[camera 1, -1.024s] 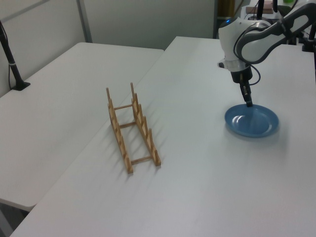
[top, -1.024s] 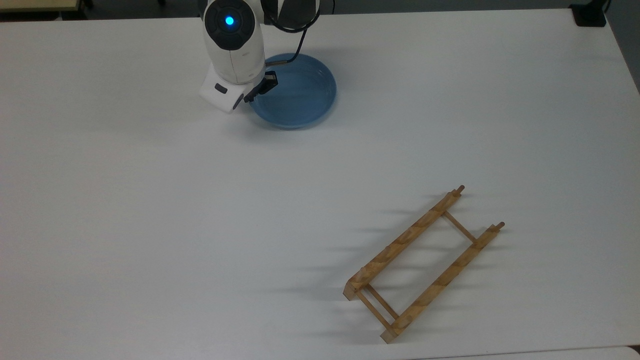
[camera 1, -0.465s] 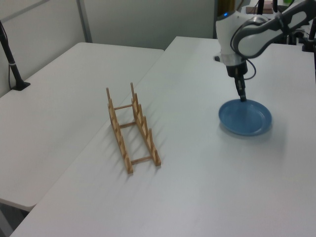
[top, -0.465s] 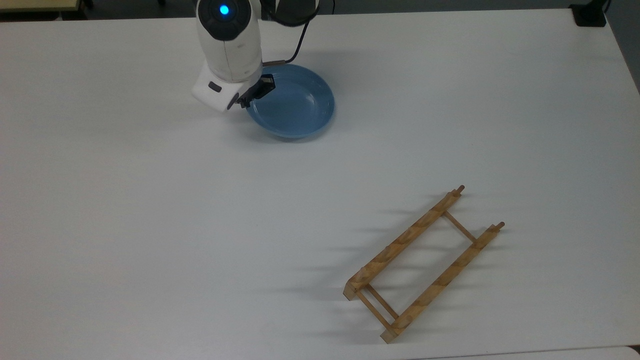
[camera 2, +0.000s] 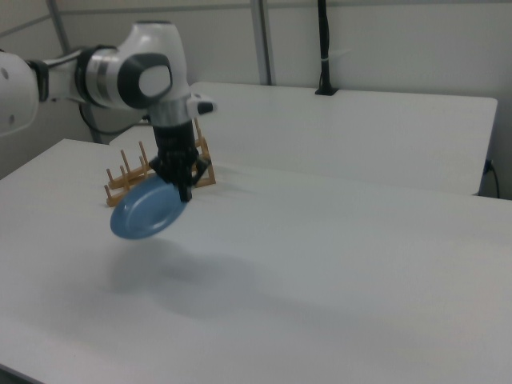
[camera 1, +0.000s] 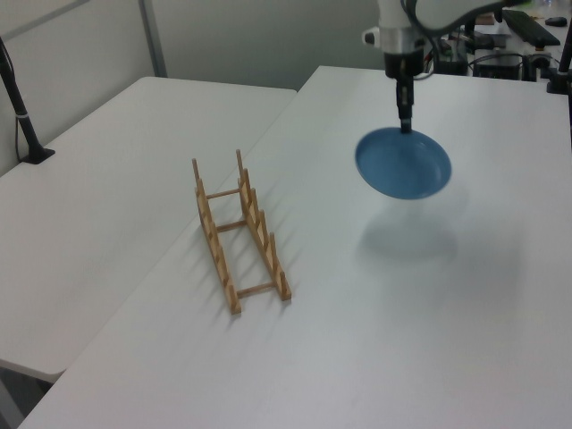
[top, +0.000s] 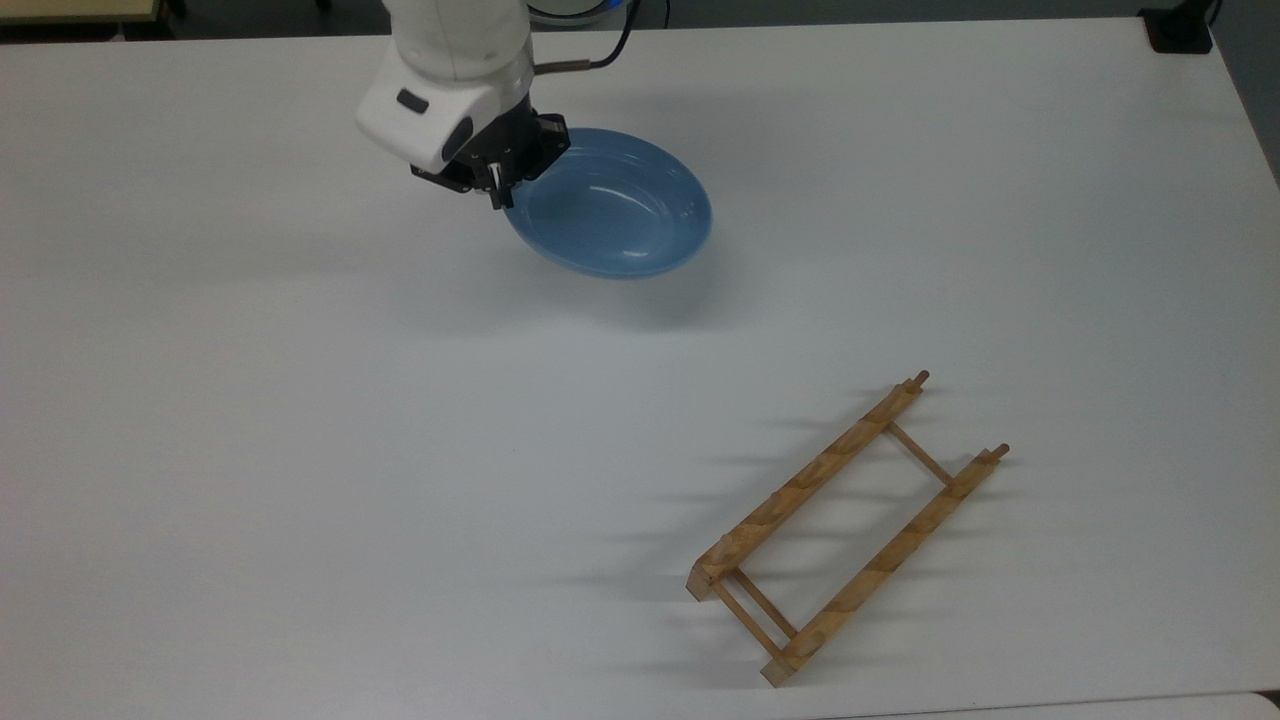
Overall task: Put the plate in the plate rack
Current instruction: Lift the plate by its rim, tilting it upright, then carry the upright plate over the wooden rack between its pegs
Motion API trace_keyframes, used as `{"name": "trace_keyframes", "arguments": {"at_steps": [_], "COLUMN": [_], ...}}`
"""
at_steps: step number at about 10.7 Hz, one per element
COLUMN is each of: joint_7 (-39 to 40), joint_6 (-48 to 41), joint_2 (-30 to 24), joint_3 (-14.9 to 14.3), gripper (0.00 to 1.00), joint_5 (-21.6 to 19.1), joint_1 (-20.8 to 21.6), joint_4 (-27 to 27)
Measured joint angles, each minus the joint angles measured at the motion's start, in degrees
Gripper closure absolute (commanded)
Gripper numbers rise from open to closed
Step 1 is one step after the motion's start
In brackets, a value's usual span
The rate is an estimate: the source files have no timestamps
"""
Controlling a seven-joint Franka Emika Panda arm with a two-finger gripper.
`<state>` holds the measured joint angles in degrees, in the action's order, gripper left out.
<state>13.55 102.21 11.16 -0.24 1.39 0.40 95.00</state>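
Note:
The light-blue plate (top: 615, 217) hangs tilted above the white table, held by its rim, with its shadow on the table below. My gripper (top: 503, 190) is shut on the plate's rim at the top view's left side of the plate. In the left view the plate (camera 1: 404, 165) dangles under the gripper (camera 1: 405, 127). In the right view the gripper (camera 2: 185, 192) pinches the upper edge of the plate (camera 2: 146, 212). The wooden plate rack (top: 848, 526) lies well apart, toward the top view's lower right; it is also seen as the rack (camera 1: 238, 231) and behind the arm as the rack (camera 2: 128, 178).
The white table (top: 300, 450) has a second table (camera 1: 107, 179) beside it across a narrow gap. A black post (camera 1: 20, 112) stands on that second table; the same black post (camera 2: 323, 48) shows in the right view. A dark item (top: 1180, 30) sits at the top view's far right corner.
The plate has come up off the table in my gripper and now hangs tilted, well above its shadow. The arm has risen and shifted slightly toward the rack. The rack has not moved.

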Motion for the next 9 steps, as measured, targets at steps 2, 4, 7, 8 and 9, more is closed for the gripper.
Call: {"name": "trace_keyframes", "arguments": {"at_steps": [2,4,7,8,9], "joint_7": [-5.76,-13.71,-27.32,-32.72,-38.38], "joint_6": [-0.01,0.87,9.82,12.61,15.44], "joint_2": [0.06,0.08,0.15,0.29,0.47], "joint_3": [0.42,0.55,0.62,0.64,0.65], "gripper": [1.0,1.0,1.0,1.0,1.0], "joint_5": [-1.21,-1.22,1.23,4.41,8.21], "joint_1": [1.37,4.7,10.35,12.09,13.68], "joint_4": [-4.94,-9.45,-11.28,-11.29,-11.28]}}
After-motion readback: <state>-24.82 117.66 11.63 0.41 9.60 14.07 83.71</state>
